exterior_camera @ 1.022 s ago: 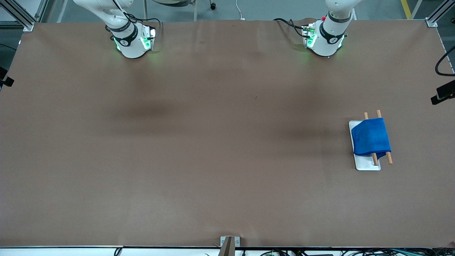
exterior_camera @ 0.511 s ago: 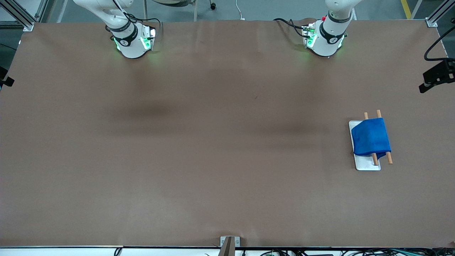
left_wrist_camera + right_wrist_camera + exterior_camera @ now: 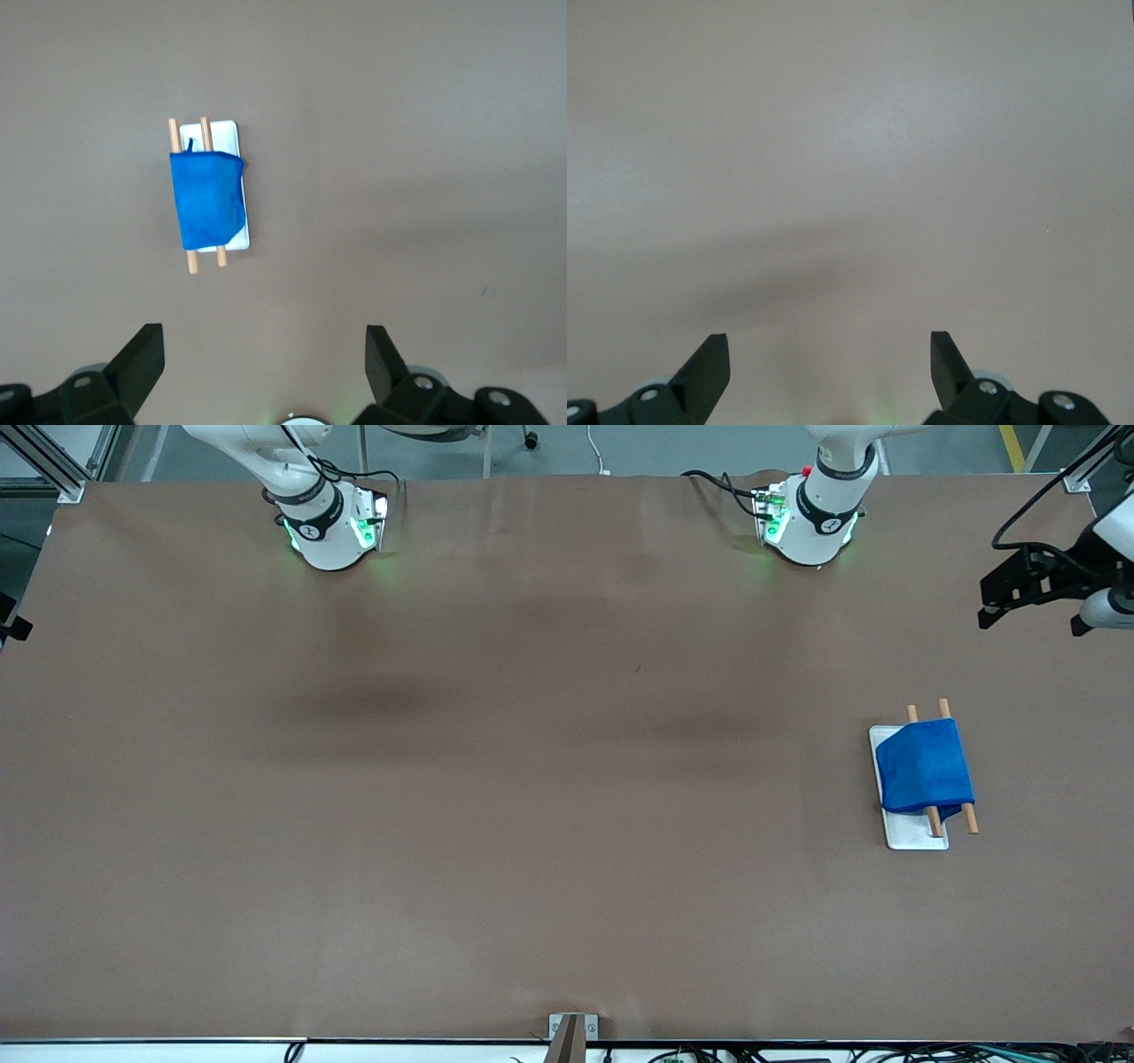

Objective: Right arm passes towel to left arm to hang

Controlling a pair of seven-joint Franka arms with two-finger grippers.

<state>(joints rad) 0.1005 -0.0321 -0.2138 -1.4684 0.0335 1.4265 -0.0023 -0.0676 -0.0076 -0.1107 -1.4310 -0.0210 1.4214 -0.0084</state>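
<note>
The blue towel (image 3: 924, 769) hangs folded over two wooden rods (image 3: 970, 819) on a white rack (image 3: 917, 837) at the left arm's end of the table. It also shows in the left wrist view (image 3: 205, 199). My left gripper (image 3: 1028, 615) is open and empty, high over the table edge at that end, apart from the towel; its own view (image 3: 263, 341) shows the jaws spread wide. My right gripper (image 3: 830, 341) is open and empty over bare brown table. The right arm's base (image 3: 328, 531) stands at the back, with its hand mostly out of the front view.
The brown table (image 3: 532, 779) spreads wide between the arms' bases and the front edge. The left arm's base (image 3: 811, 522) with a red knob stands at the back. A small metal bracket (image 3: 571, 1027) sits at the front edge.
My left gripper has swung further in over the table's edge at the left arm's end, toward the bases' side. The towel and rack have not moved. The right arm has not visibly moved.
</note>
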